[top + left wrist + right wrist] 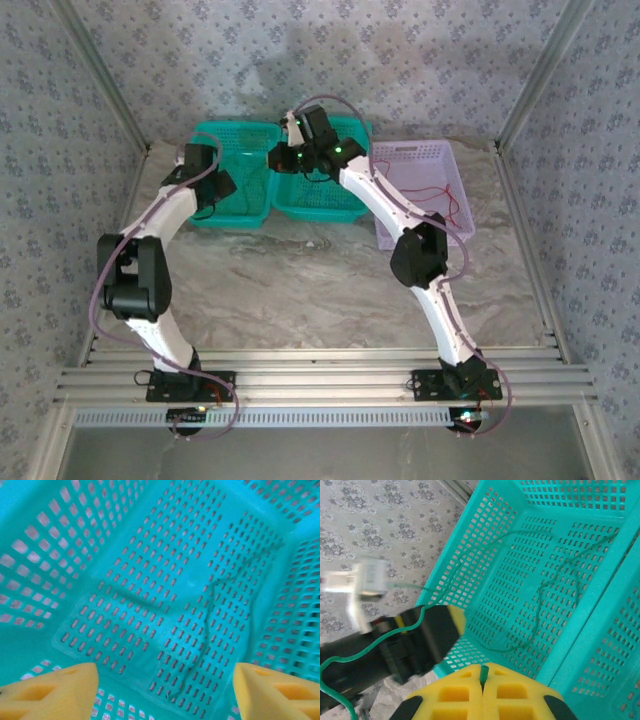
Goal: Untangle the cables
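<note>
Green cable [540,600] snakes thinly across teal basket [485,530], end pinched in right tool [482,682].

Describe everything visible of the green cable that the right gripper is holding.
The green cable is a hair-thin, flexible, plain green wire. A short bit stands pinched between the shut yellow fingers of the right gripper. The rest lies slack in winding curves on the perforated floor of the teal basket and runs up along its side wall. Outside the basket it crosses a black robot part. Its ends cannot be made out.
</note>
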`<control>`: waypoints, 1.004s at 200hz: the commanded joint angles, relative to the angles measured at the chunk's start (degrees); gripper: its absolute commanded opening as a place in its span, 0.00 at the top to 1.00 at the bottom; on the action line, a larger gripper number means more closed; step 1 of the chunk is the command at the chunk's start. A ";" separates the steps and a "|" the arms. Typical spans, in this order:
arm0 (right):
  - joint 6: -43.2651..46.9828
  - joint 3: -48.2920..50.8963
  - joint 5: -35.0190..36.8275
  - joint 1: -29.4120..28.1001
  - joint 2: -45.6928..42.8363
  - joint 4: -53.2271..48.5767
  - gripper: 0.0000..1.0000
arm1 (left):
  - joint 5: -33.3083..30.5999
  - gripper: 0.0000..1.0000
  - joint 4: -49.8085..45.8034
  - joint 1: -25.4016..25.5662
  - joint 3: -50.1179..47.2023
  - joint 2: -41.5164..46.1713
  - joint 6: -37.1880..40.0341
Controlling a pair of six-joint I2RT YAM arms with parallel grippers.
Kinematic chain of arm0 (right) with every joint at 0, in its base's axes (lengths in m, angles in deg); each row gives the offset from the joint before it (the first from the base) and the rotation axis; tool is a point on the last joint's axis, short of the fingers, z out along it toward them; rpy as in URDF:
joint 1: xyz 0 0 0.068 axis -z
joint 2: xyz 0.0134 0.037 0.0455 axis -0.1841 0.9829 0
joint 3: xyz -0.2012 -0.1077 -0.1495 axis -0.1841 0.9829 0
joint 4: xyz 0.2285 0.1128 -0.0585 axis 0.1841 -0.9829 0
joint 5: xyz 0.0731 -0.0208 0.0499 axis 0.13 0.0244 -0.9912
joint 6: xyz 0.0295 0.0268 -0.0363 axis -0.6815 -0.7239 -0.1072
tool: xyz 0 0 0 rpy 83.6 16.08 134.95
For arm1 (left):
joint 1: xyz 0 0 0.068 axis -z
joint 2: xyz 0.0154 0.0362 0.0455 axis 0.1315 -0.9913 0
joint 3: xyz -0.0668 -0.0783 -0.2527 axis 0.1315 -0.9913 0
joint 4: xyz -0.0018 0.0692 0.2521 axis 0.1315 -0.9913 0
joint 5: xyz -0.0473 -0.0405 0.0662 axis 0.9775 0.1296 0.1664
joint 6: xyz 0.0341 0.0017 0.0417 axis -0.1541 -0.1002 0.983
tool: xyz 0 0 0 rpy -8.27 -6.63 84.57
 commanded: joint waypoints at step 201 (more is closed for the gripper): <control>0.40 -17.21 3.35 -5.23 20.08 -2.46 0.64 | 0.95 0.00 -12.53 -0.13 -5.87 31.87 -0.51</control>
